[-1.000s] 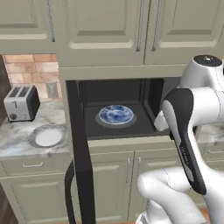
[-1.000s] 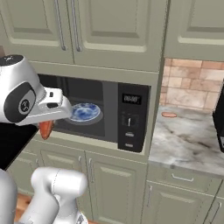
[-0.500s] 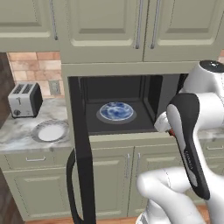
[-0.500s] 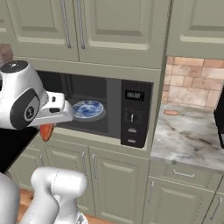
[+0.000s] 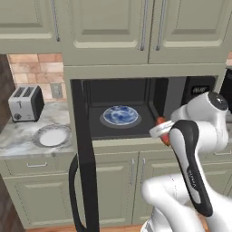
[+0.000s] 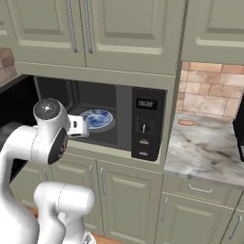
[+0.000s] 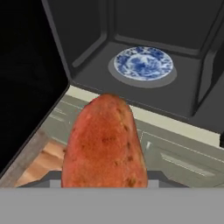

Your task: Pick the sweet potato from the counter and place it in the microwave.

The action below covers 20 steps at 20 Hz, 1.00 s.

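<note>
Left base view: my fingers (image 5: 164, 129), clamped on the sweet potato (image 5: 161, 121), hang just outside the open microwave (image 5: 118, 113), whose door (image 5: 84, 158) stands wide beside the worktop (image 5: 22, 133). Right base view: my hand fronts the cavity and its blue plate (image 6: 97, 117). Hand view: the potato (image 7: 105, 144) fills the foreground, short of the plate (image 7: 143, 63).

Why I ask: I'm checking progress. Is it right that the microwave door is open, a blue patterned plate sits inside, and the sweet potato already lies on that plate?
No. The sweet potato is in the gripper, outside the microwave; the hand view shows the plate bare.
</note>
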### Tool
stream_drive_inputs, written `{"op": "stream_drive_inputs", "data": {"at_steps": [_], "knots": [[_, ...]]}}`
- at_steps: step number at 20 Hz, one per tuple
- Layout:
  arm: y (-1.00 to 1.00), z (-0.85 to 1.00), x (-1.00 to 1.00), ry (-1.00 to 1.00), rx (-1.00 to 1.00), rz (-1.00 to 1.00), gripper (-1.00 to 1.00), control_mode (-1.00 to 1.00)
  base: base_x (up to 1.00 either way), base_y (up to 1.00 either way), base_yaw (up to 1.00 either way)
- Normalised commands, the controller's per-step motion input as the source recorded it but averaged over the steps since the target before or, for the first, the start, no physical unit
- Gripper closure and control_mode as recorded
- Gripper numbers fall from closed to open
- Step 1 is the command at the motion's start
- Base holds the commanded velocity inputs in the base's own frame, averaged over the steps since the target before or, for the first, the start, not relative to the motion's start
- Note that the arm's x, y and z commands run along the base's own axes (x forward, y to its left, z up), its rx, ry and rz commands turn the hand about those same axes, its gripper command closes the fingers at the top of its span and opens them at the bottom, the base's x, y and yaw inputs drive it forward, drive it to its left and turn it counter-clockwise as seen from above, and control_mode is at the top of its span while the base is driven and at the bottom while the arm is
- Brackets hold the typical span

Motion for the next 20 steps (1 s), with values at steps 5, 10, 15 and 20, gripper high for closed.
{"op": "stream_drive_inputs", "data": {"at_steps": [5,10,15,20], "knots": [[0.44,0.0,0.9,-0.17,0.01,0.02,1.0,-1.0,0.0,0.0,0.0],[-0.02,0.07,1.0,0.04,0.02,0.0,1.0,-1.0,0.0,0.0,0.0],[0.18,0.0,0.96,0.0,0.0,0.0,1.0,-1.0,0.0,0.0,0.0],[0.48,-0.15,0.76,0.0,0.0,-0.05,1.0,-1.0,0.0,0.0,0.0]]}}
